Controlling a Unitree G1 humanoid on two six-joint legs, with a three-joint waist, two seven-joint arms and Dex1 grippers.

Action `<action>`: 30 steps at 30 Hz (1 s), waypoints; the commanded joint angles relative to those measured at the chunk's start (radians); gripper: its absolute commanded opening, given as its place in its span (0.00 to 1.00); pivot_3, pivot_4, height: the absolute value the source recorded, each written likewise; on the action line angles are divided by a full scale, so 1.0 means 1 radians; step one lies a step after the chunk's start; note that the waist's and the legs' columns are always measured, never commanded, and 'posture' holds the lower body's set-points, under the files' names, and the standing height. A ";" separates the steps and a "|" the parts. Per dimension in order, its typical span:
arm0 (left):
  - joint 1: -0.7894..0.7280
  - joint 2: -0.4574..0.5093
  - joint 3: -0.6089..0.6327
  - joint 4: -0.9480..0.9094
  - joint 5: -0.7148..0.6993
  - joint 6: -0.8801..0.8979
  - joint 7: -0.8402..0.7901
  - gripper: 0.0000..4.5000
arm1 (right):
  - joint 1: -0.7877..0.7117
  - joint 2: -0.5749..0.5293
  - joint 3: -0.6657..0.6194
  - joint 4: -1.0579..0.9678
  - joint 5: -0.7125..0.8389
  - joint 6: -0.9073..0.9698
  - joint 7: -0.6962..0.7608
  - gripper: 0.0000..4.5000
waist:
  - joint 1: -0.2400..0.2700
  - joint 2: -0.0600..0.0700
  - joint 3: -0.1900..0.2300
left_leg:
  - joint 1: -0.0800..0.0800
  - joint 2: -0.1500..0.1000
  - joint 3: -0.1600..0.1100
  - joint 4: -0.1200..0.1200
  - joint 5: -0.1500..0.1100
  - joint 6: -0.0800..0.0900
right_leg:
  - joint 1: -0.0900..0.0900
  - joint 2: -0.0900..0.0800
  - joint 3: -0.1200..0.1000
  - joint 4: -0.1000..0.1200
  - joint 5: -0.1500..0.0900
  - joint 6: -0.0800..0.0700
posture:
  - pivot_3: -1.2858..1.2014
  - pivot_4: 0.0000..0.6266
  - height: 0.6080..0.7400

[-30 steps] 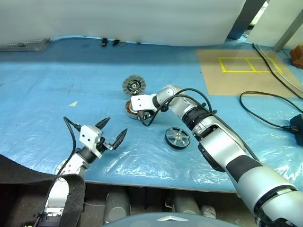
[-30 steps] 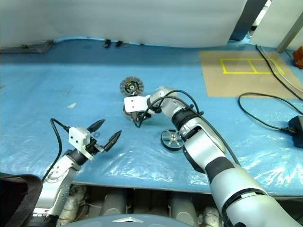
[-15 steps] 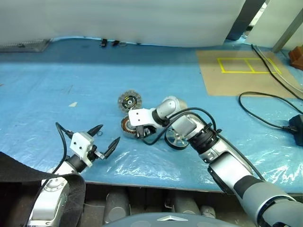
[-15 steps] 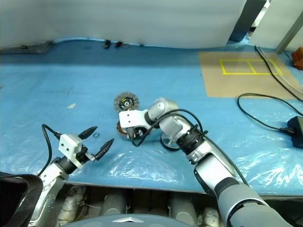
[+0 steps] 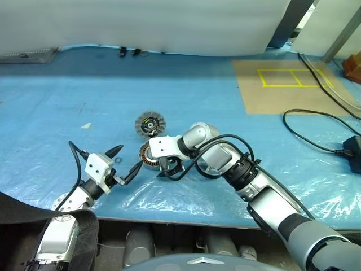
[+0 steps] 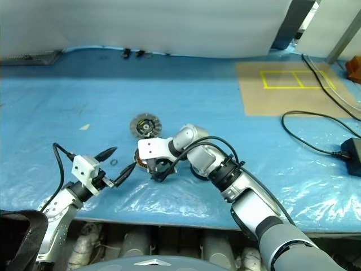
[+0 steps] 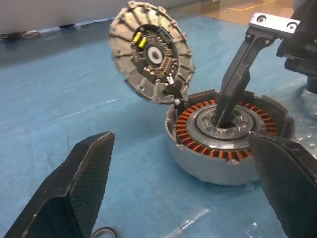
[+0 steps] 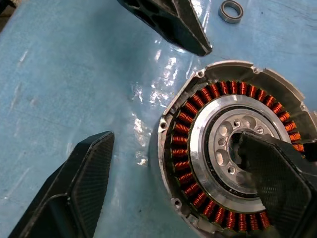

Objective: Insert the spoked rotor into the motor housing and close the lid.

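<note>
The left gripper (image 5: 125, 163) hovers level, fingers wide. Just beyond, the right gripper (image 8: 163, 173), angled down and spread, has one finger in the housing (image 7: 229, 141) centre. The rotor (image 6: 198, 173), probably behind that arm, looks rigid and slick; grip its rim. The lid (image 5: 148, 123) lies farthest.

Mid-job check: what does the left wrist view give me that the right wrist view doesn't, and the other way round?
Left wrist view: the lid just beyond the housing, and a side look at one finger of the right gripper reaching down into the housing's centre.
Right wrist view: a look straight down on the hub with its ring of holes, and one finger of the left gripper close by.
Both: the motor housing with copper windings and no rotor in it, a small loose ring, and the blue sheet.
</note>
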 commanded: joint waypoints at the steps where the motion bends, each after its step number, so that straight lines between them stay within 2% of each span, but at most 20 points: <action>1: -0.030 0.003 0.026 0.018 -0.023 -0.032 -0.020 1.00 | -0.014 -0.031 -0.037 -0.107 0.036 0.008 -0.001 0.92 | 0.000 0.000 0.000 | 0.000 0.000 0.000 0.000 0.000 0.000 | 0.000 0.000 0.000 0.000 0.000 0.000 | 0.52 0.24 1.00; 6: -0.023 0.007 0.045 0.039 -0.036 -0.037 -0.043 1.00 | -0.006 -0.071 -0.079 -0.165 0.092 -0.100 -0.032 0.92 | -0.005 -0.001 0.000 | -0.001 0.000 0.002 -0.001 0.000 -0.001 | -0.002 0.000 0.000 -0.001 0.000 0.000 | 0.52 0.24 1.00; 8: -0.007 0.007 0.055 0.037 -0.038 -0.032 -0.040 1.00 | 0.004 -0.081 -0.134 -0.156 0.145 -0.141 -0.051 0.92 | -0.005 -0.001 0.000 | -0.001 0.001 0.002 -0.002 0.000 -0.001 | -0.003 0.000 0.000 -0.001 0.000 0.000 | 0.52 0.24 1.00; 12: 0.033 -0.006 0.079 0.015 -0.061 -0.013 -0.023 1.00 | 0.060 -0.092 -0.252 -0.148 0.236 -0.142 -0.118 0.92 | -0.002 -0.001 0.000 | -0.001 0.001 0.005 -0.002 0.000 -0.001 | -0.002 0.000 0.001 -0.002 0.000 0.000 | 0.52 0.24 1.00; 16: 0.063 -0.009 0.086 0.014 -0.059 -0.010 -0.019 1.00 | 0.111 -0.110 -0.311 -0.160 0.266 -0.121 -0.184 0.92 | 0.000 -0.001 0.000 | -0.001 0.001 0.009 -0.002 0.000 -0.001 | -0.002 0.000 0.001 -0.003 0.000 0.000 | 0.52 0.24 1.00; 25: 0.007 -0.019 0.077 0.091 -0.022 0.041 0.036 1.00 | 0.210 -0.134 -0.373 -0.240 0.341 -0.036 -0.274 0.92 | -0.002 -0.001 0.000 | -0.001 0.001 0.010 -0.003 0.000 -0.001 | -0.002 0.000 0.001 -0.004 0.000 0.000 | 0.52 0.24 1.00; 30: -0.004 -0.016 0.087 0.122 -0.017 0.050 0.047 1.00 | 0.282 -0.142 -0.362 -0.252 0.328 -0.081 -0.339 0.92 | -0.001 -0.002 0.000 | -0.002 0.000 0.011 -0.003 0.000 -0.001 | -0.002 0.000 0.001 -0.006 0.000 0.000 | 0.52 0.24 1.00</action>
